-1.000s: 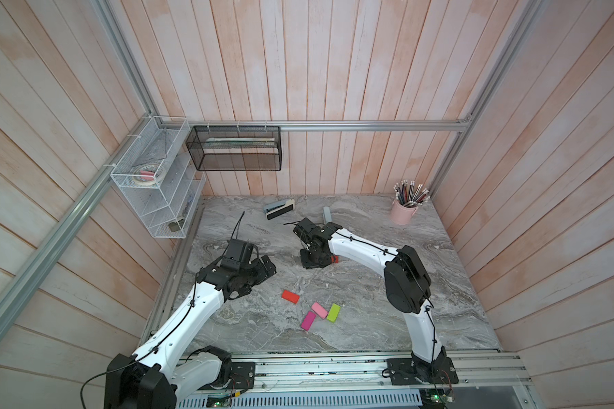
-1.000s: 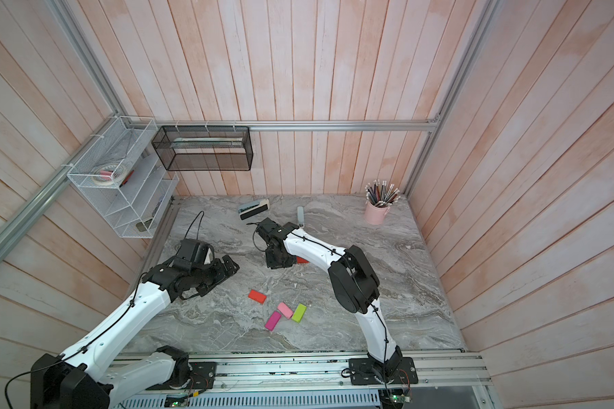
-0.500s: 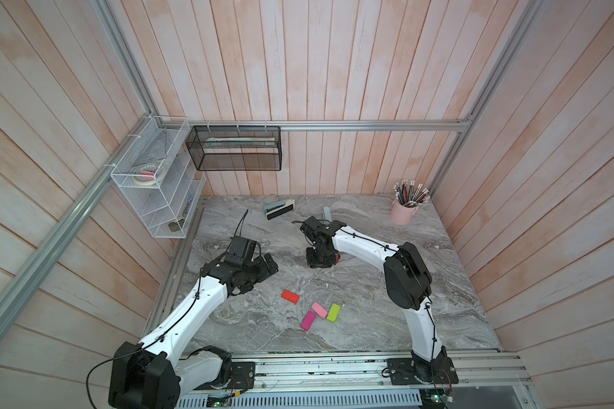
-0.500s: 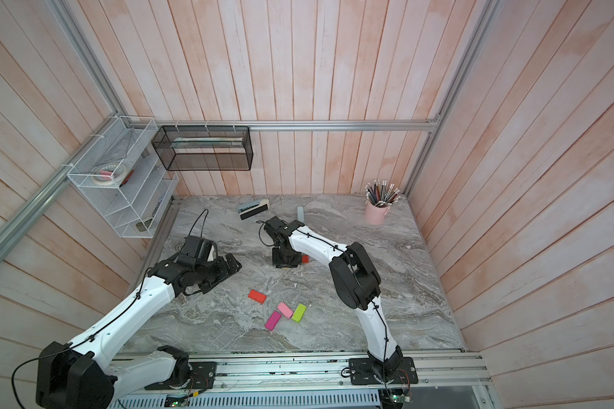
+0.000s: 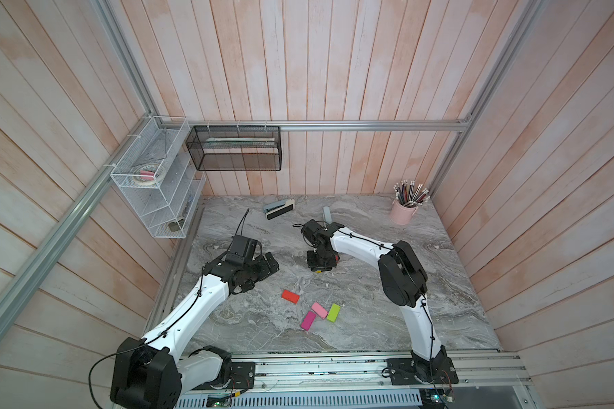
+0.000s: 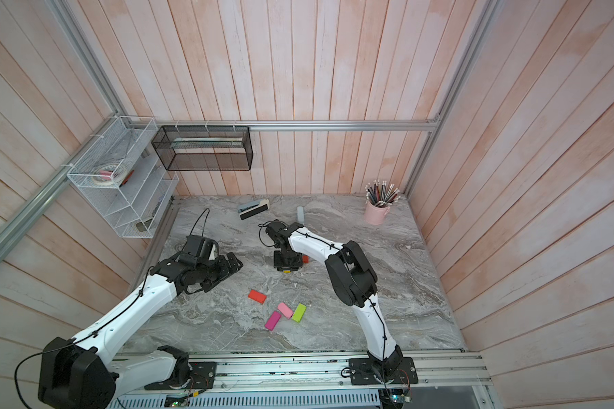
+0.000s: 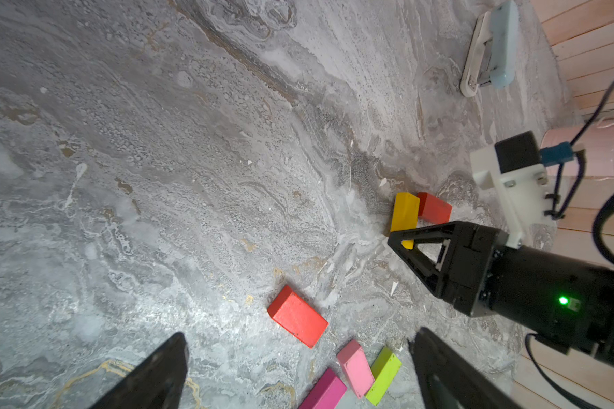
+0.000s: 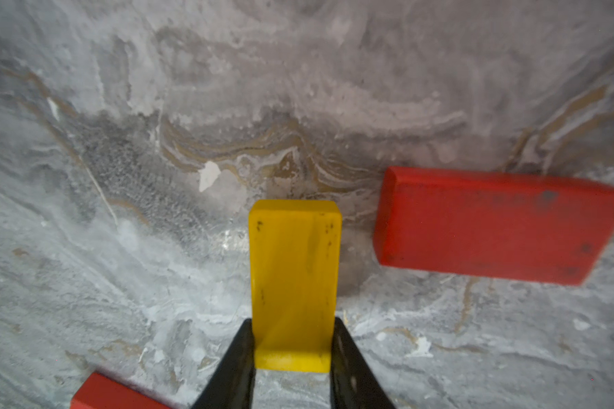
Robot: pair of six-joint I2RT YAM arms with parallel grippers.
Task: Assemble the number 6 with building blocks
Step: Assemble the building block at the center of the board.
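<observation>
Starting at the front of the desk (image 5: 369, 318), three building blocks lie close together: magenta brick (image 5: 308, 320), light pink brick (image 5: 319, 310) and lime green brick (image 5: 333, 313). The near red brick (image 5: 290, 296) lies just behind them, apart. No number 6 is formed yet.

Further back, the right pincer (image 8: 292, 329) is pinching the yellow brick (image 8: 295, 265) by one short end. The far red brick (image 8: 493, 226) lies just beside it, with a narrow gap between them.

Step in hand, as judged: seating yellow against red for the top of the digit. Procedure:
- Square the yellow brick to the red one.
- Lower it flat onto the desk.
- Release slowly, then lift straight up so the brick is not dragged.

Right arm: reaching toward the desk's middle, elbow raised, wrist bent down. Left arm: stretched low over the desk, its left pincer (image 7: 298, 338) spread and empty.
</observation>
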